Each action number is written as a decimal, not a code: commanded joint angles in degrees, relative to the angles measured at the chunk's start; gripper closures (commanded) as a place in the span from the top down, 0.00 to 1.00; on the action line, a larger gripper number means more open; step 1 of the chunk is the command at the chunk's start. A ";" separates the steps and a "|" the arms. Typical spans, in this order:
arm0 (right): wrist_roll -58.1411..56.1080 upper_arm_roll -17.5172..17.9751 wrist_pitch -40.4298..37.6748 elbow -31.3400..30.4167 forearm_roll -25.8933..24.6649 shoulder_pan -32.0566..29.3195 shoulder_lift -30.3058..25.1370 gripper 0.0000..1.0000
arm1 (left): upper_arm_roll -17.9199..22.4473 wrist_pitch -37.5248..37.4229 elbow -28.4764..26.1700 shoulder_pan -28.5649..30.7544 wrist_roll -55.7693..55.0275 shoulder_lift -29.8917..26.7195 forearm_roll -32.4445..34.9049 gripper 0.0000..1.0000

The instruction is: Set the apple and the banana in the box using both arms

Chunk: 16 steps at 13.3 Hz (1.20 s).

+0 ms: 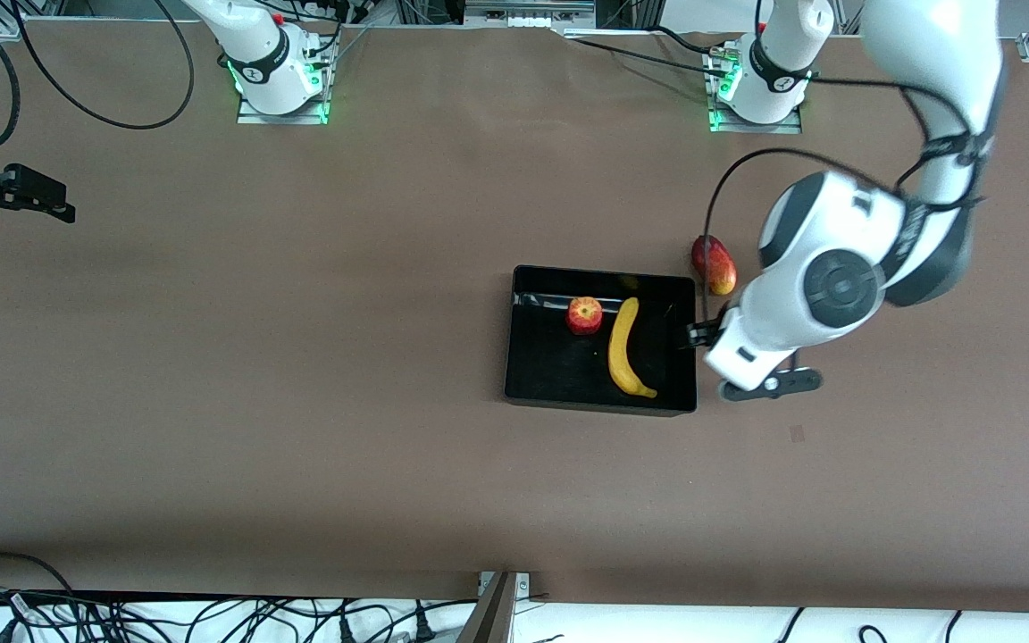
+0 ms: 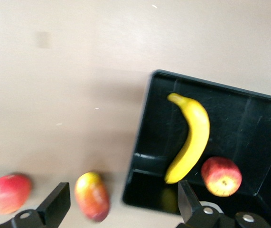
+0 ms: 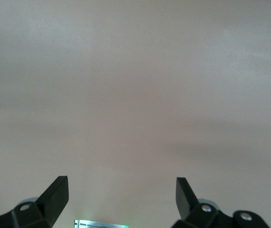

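Observation:
The black box (image 1: 523, 393) lies mid-table. In it lie the red-and-yellow apple (image 1: 584, 315) and, beside it toward the left arm's end, the yellow banana (image 1: 624, 348). My left gripper (image 1: 696, 335) is over the box's rim at the left arm's end, mostly hidden under its own wrist. In the left wrist view the left gripper (image 2: 121, 204) is open and empty, with the box (image 2: 249, 109), banana (image 2: 190, 137) and apple (image 2: 221, 176) ahead of it. My right gripper (image 1: 57, 201) waits at the right arm's end of the table, open and empty (image 3: 121, 197) over bare table.
A red-yellow mango (image 1: 715, 265) lies on the table just outside the box, toward the left arm's base; it also shows in the left wrist view (image 2: 92, 195). A plain red fruit (image 2: 7, 192) lies beside it. Cables run along the table's front edge.

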 commanded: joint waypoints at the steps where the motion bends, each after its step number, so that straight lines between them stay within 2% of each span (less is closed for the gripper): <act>1: -1.09 -0.20 -1.02 1.04 0.02 -0.07 0.28 1.00 | 1.65 -6.00 -0.22 2.10 7.91 -6.41 1.13 1.00; 3: -1.09 -0.20 -1.02 1.04 0.02 0.01 0.28 1.00 | 5.86 -8.91 -0.13 3.68 17.13 -11.33 0.43 1.00; 6: -1.18 -0.20 -1.02 1.04 0.02 -0.07 0.28 1.00 | 7.63 -10.15 -0.22 7.99 25.24 -16.70 -1.94 1.00; 9: -1.18 -0.20 -0.49 0.96 0.02 0.01 0.28 1.00 | 8.95 -10.06 -1.27 8.88 30.61 -20.40 -1.42 1.00; 13: -1.09 -0.20 -0.40 0.96 -0.06 -0.07 0.28 1.00 | 9.84 -9.97 -6.10 8.52 33.44 -25.15 -1.51 1.00; 16: -1.09 -0.20 -0.49 0.96 -0.06 -0.08 0.28 1.00 | 10.45 -9.97 -6.37 7.48 33.26 -25.59 -1.68 1.00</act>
